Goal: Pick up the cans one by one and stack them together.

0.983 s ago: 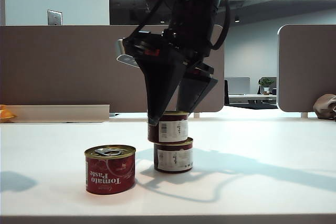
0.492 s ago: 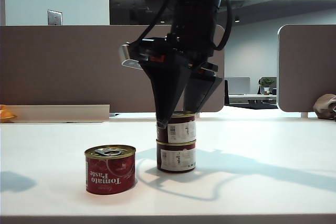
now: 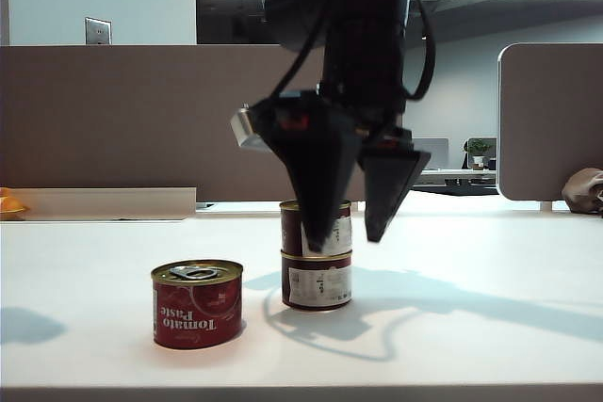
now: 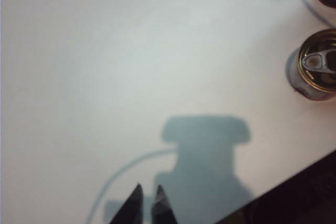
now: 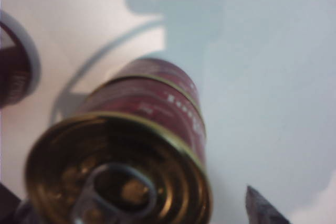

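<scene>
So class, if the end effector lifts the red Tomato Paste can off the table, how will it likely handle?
The Tomato Paste can looks like rigid metal, so it probably won't deform. It is squat and upright, so tipping seems unlikely; laid sideways it could roll. Its smooth label may be a little slippery. The right end effector hangs open around the two-can stack.

The right arm (image 3: pixel 363 35) is all glossy black with looped black cables, a silver camera block (image 3: pixel 247 129) at its 9 o'clock, and tapered black wedge fingers (image 3: pixel 320 185).
</scene>
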